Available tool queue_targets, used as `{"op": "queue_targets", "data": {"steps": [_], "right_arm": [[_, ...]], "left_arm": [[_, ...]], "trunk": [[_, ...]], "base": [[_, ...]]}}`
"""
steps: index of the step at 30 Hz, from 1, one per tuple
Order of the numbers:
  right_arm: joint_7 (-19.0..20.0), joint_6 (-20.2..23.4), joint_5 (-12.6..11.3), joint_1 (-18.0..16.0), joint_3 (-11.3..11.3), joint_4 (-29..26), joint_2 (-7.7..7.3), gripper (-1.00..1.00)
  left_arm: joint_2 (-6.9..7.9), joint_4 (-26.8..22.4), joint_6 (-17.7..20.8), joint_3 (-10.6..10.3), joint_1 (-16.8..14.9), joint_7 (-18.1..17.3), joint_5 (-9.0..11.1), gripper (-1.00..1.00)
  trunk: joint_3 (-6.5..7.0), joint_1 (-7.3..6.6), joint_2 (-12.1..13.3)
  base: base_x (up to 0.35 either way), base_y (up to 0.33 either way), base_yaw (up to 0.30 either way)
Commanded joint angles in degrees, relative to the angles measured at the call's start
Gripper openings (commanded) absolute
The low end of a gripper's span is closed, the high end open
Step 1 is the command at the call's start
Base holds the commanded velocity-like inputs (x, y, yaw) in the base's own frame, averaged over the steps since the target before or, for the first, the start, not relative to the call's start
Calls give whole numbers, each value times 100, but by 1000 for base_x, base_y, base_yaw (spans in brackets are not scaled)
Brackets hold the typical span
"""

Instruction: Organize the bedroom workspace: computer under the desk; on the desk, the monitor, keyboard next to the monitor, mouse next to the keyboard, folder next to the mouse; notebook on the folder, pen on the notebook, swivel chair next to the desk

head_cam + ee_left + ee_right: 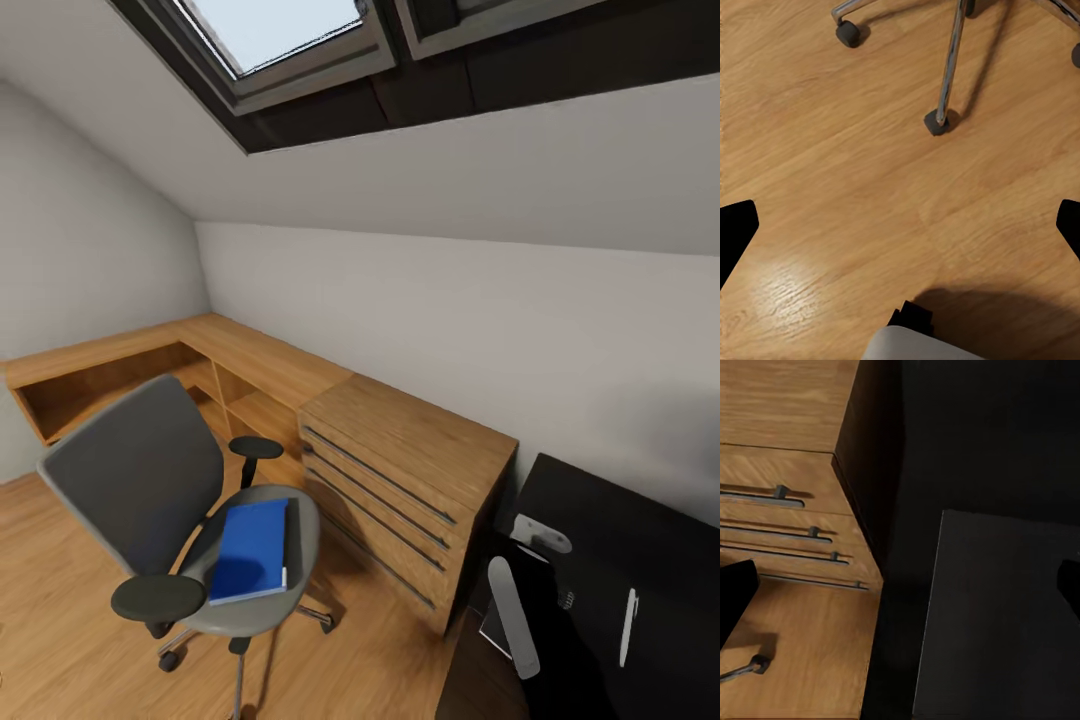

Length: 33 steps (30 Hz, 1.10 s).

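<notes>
The swivel chair (140,480), grey with black armrests, stands on the wooden floor at the lower left. The blue folder (250,550) lies flat on its seat. At the lower right is a corner of the black desk (650,540), with the thin white pen (628,625) on its top. The small white piece over the desk's corner is part of my right arm. My left gripper (900,225) hangs open over bare floor, short of the chair's chrome base (949,67). My right gripper (900,585) is open above the gap between the desk top (997,622) and the chest.
A light wooden drawer chest (400,440) stands between the chair and the desk, its handles (780,495) facing the floor space. Low wooden shelving (200,350) runs along the far walls under a sloped ceiling with a skylight (290,30). A pale arm link (513,615) hangs before the desk.
</notes>
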Motion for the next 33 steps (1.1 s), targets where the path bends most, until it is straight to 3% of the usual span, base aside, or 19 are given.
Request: {"op": "queue_targets", "data": {"steps": [1,15,21,33], "right_arm": [[-44,9,-56,-2,-2,-9,2,100],[-43,19,-54,7,103,5,-6,100],[-43,23,-49,11,238,10,-12,100],[-41,37,-36,16,280,19,-20,100]], "left_arm": [[5,-1,-19,-47,-4,33,44,100],[5,2,-19,-41,-4,32,51,100],[5,2,-19,-40,-4,32,53,100],[5,3,-19,-40,-4,32,53,100]], "trunk": [[-7,0,-5],[-8,0,-5],[-14,0,-5],[-48,0,-5]], "base": [[-63,173,28],[-102,256,210],[-18,73,268],[-3,12,267]]}}
